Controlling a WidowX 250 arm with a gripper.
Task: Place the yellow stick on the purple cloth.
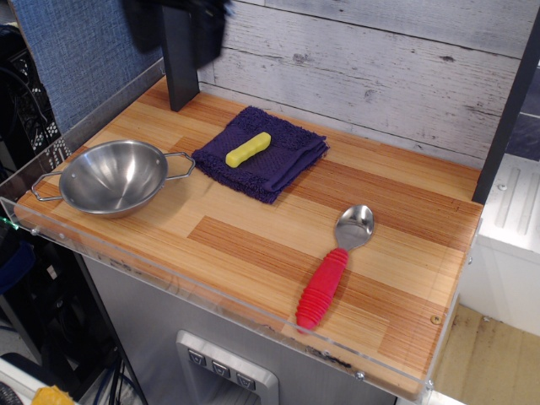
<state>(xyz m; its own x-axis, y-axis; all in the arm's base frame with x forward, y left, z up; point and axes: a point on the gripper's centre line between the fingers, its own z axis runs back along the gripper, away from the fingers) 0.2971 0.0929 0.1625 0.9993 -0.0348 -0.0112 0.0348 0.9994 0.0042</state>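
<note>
— What do we count on the table?
— We see one yellow stick (248, 149), one purple cloth (278, 164), one steel bowl (112, 177) on the left, and one red-handled spoon (333, 268) near the right.
— Any doubles?
— We find just one of each, four things altogether.
</note>
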